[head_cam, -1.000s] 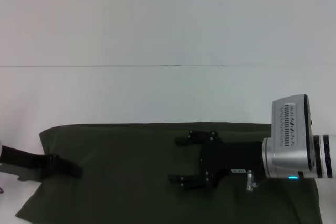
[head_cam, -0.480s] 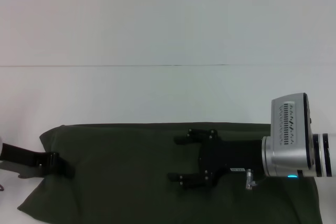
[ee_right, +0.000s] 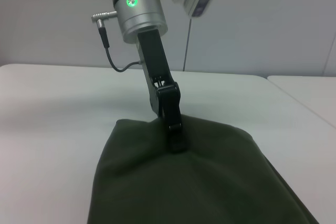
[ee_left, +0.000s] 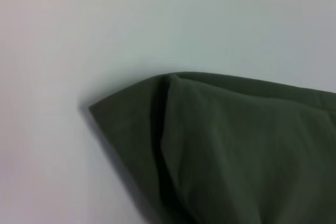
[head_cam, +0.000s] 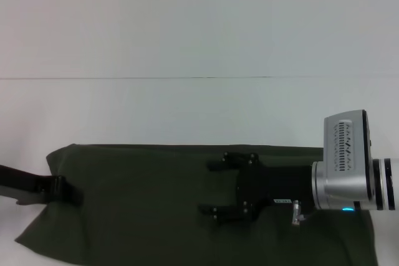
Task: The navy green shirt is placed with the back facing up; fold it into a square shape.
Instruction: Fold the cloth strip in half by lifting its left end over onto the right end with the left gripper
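Shirt (head_cam: 156, 204) flat beneath wide-spread right claw (head_cam: 212, 188), left claw (head_cam: 59, 189) pinching its edge (left side).

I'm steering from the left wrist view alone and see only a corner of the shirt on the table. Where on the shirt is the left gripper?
Observer: The left gripper is at the left edge of the navy green shirt.
Operator: Are its jaws holding cloth?
Observer: In the right wrist view its jaws look closed together, and the tip sits on the fabric at that edge.
Operator: And the right gripper?
Observer: The right gripper is over the shirt's middle with its jaws open, pointing toward the left one.
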### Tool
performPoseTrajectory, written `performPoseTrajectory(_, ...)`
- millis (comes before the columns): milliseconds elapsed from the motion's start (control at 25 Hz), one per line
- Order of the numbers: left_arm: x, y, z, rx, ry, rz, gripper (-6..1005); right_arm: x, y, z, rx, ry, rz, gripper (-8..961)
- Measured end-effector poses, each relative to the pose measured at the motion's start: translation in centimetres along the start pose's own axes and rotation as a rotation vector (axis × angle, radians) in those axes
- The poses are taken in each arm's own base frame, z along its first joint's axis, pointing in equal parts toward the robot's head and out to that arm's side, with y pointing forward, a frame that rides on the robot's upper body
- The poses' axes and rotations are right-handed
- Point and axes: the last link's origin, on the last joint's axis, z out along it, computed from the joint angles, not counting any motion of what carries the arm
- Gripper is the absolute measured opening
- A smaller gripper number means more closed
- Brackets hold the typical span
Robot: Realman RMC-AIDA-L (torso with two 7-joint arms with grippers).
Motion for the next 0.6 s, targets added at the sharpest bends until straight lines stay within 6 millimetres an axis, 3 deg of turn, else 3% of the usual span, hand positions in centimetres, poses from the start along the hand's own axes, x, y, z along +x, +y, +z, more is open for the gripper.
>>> performPoseTrajectory(600, 1.0, -5.7, -7.5, 0.19, 0.089, -0.054, 141, 0.4, 0.3, -0.5, 0.004, -0.011, 0.01, 878)
